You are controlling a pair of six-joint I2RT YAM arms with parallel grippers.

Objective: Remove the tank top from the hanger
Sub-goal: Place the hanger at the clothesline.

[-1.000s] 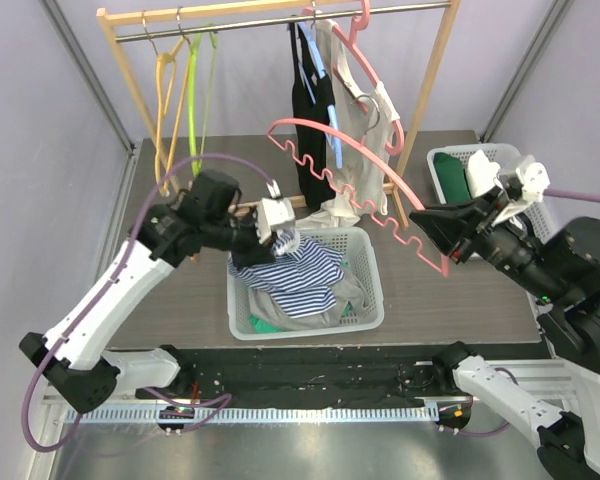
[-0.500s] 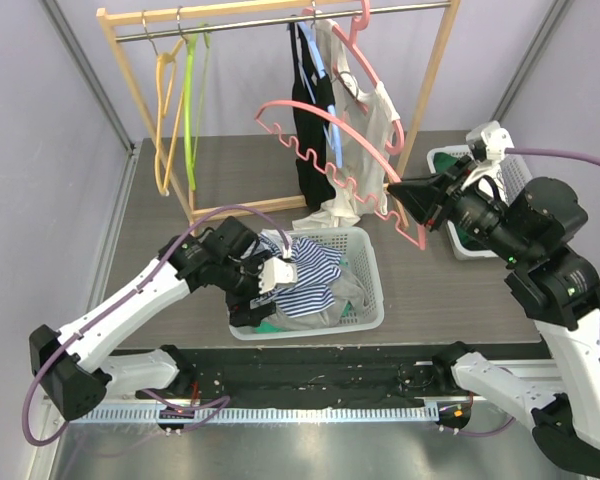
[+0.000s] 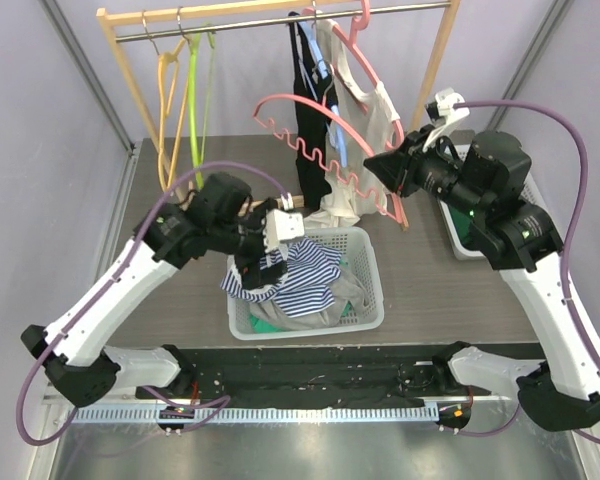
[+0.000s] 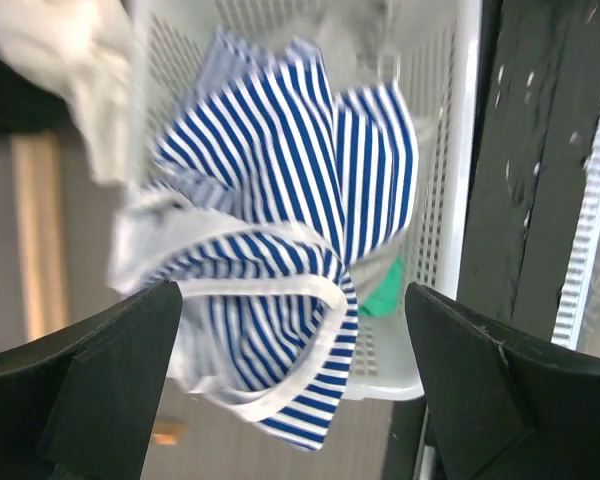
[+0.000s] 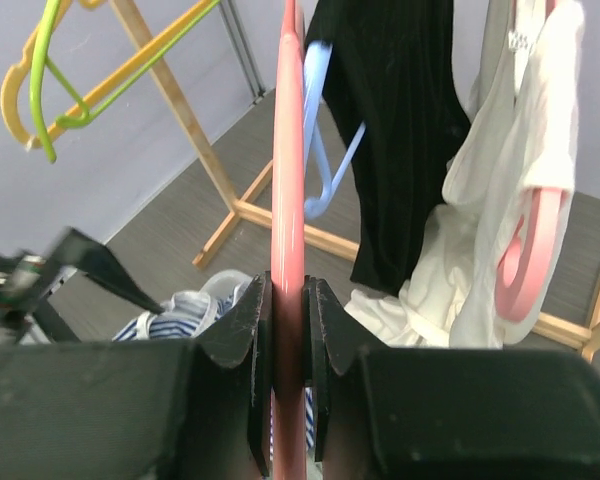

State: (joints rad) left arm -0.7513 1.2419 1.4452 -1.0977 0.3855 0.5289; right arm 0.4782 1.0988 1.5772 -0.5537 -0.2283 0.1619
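Note:
The blue-and-white striped tank top (image 3: 305, 275) lies bunched in the white basket (image 3: 372, 300), one edge hanging over the basket's left rim. My left gripper (image 3: 262, 262) hovers just above it, open and empty. In the left wrist view the tank top (image 4: 280, 220) sits below the spread left gripper (image 4: 295, 400), with nothing between its fingers. My right gripper (image 3: 388, 172) is shut on the bare pink hanger (image 3: 320, 135) and holds it up in front of the rack. In the right wrist view the right gripper (image 5: 288, 330) clamps the hanger's bar (image 5: 286, 150).
A wooden rack (image 3: 432, 70) stands at the back with yellow (image 3: 164, 110) and green (image 3: 192, 100) hangers, a black garment (image 3: 308, 130) and a white garment (image 3: 365, 110). Grey and green clothes fill the basket. A second basket (image 3: 458, 238) is at the right behind my right arm.
My left gripper opened and let go of the tank top, which dropped onto the basket, then lifted. The right arm moved the pink hanger back toward the rack.

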